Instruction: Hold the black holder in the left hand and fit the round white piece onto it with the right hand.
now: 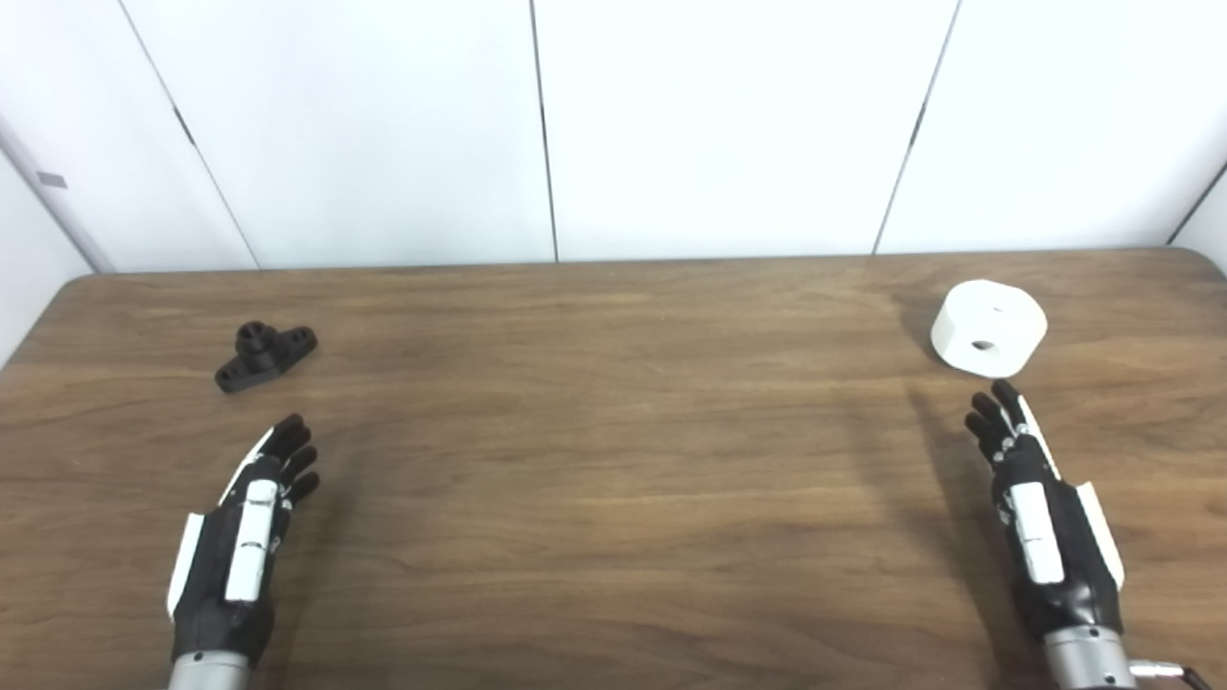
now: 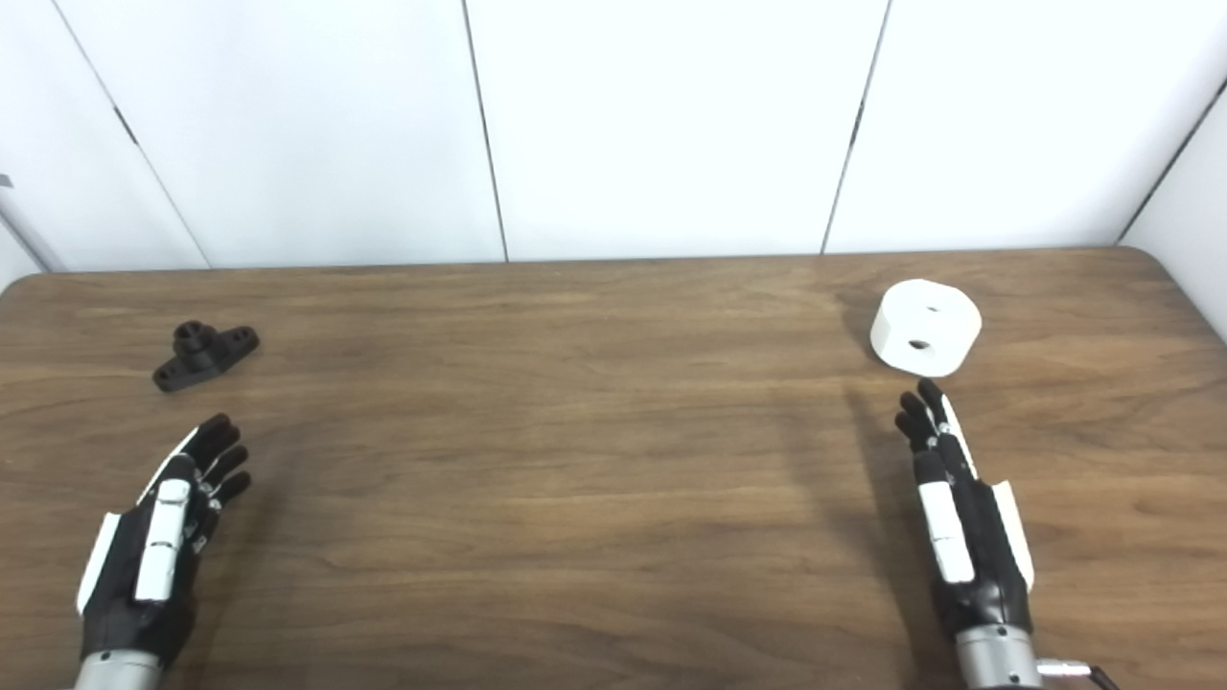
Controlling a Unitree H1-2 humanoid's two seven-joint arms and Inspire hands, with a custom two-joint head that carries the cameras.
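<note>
The black holder (image 1: pixel 264 356) lies on the wooden table (image 1: pixel 613 460) at the far left, a short hub on a flat two-eared base. My left hand (image 1: pixel 247 537) hovers open a little nearer than it, fingers stretched toward it, holding nothing. The round white piece (image 1: pixel 988 328), a thick disc with a small hole, rests at the far right. Just in front of it my right hand (image 1: pixel 1040 513) is open and empty, its fingertips a short gap from the disc.
White wall panels (image 1: pixel 613 125) stand right behind the table's far edge. The table's rounded corners show at the far left and far right. Bare wood spans the stretch between the two hands.
</note>
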